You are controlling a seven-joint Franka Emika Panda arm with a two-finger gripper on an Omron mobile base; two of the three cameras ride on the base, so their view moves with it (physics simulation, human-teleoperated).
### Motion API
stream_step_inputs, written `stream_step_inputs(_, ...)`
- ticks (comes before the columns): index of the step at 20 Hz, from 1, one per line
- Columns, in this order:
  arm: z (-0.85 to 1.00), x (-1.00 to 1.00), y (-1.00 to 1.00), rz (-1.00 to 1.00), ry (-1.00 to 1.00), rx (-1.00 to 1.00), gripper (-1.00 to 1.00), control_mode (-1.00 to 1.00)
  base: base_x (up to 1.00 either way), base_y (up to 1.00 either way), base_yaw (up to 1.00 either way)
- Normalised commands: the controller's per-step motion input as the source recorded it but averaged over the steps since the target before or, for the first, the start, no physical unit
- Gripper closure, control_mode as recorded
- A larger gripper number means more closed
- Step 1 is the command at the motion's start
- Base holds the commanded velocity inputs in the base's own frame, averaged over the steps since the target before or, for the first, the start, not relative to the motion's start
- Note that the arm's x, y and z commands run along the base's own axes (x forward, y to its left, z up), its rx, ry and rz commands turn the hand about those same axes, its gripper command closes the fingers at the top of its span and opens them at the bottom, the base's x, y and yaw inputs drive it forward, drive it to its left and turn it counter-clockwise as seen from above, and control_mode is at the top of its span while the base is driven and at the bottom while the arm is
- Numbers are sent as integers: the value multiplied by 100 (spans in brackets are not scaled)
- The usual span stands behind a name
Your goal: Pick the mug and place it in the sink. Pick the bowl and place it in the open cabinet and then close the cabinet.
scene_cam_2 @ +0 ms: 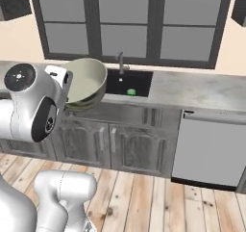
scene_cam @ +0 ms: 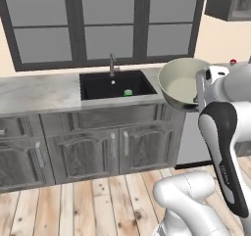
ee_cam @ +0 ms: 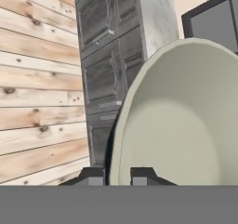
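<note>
My gripper [ee_cam: 116, 174] is shut on the rim of the bowl [ee_cam: 186, 116], a large cream one. The rim stands between the two dark fingertips. In the left base view the bowl [scene_cam: 181, 83] hangs tilted in the air over the counter's front edge, right of the sink [scene_cam: 98, 85]; the gripper [scene_cam: 200, 94] clamps its right rim. From the right base the bowl [scene_cam_2: 89, 79] is left of the sink [scene_cam_2: 115, 84]. The small green mug [scene_cam: 128, 92] [scene_cam_2: 131, 92] sits inside the black basin. The dark wall cabinet [scene_cam: 228, 2] is at the upper right, above the arm.
A slim faucet [scene_cam: 112, 63] stands behind the sink under a dark-framed window. Grey lower cabinets [scene_cam: 88, 152] run below the marble counter [scene_cam: 39, 90]. A pale dishwasher front [scene_cam_2: 211, 149] lies right of them. A small red object [scene_cam: 233, 61] sits on the far right counter.
</note>
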Motion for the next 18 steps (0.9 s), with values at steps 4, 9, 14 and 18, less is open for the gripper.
stream_step_inputs(4, 0, 0, 0, 0, 0, 0, 100, 100, -49, 0, 0)
stream_step_inputs(9, 0, 0, 0, 0, 0, 0, 100, 100, -58, 0, 0)
stream_step_inputs(14, 0, 0, 0, 0, 0, 0, 100, 100, -46, -8, 0)
stream_step_inputs(18, 0, 0, 0, 0, 0, 0, 100, 100, -37, -16, -13)
